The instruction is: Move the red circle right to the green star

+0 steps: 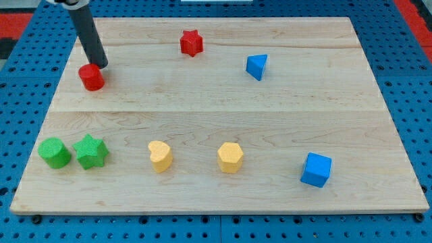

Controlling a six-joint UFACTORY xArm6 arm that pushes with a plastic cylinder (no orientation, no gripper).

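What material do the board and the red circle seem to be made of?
The board looks like pale, unvarnished wood: grain lines and plank seams show. The red circle, beside my tip, looks like painted wood or matte plastic: even colour, no grain; I cannot tell which.

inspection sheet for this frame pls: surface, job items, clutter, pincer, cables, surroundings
Surface: wooden board, flat, lying on a blue perforated base.
Job's things: red circle near the view's top left; green star at the view's lower left, well apart from it.
Clutter: green cylinder beside the star; red star; blue triangle; yellow heart; yellow hexagon; blue cube.
Pincer: none fitted; my tip sits at the red circle's upper right edge.
Cables: nothing seen.
Surroundings: red strips at the view's top corners.
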